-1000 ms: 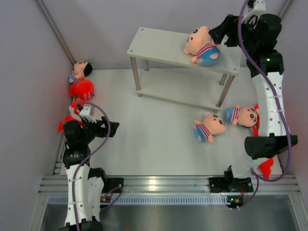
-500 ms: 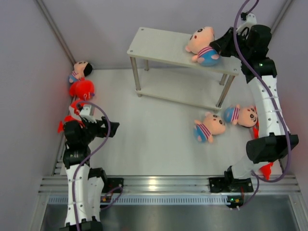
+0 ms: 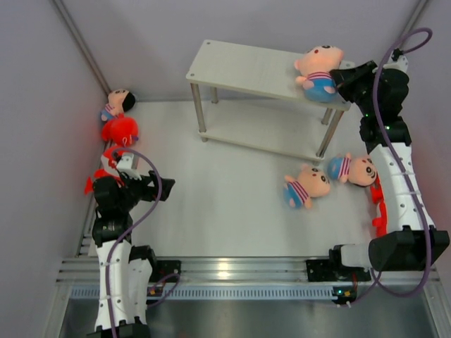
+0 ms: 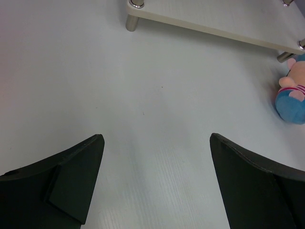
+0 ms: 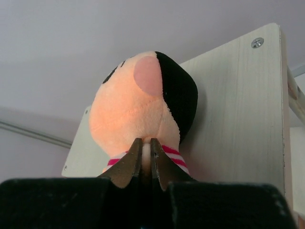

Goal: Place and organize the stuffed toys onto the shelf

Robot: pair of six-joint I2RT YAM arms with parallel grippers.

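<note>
Doll (image 3: 320, 70) now sits farther right on the shelf (image 3: 239, 63) top, upright; right gripper (image 5: 145, 157) pinches its neck. Plush is light, soft: hold neck or torso. Left gripper (image 4: 156, 138) stands wide, empty.

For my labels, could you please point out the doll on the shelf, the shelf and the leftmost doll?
Doll on the shelf (image 3: 320, 58): top external view, peach head.
Shelf (image 3: 239, 63): top external view, bare upper board.
Leftmost doll (image 3: 121, 101): top external view, head.

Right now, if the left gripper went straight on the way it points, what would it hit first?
Probably the bare table: the left gripper seems angled down at it. The shelf lies beyond, though depth is unclear.
</note>
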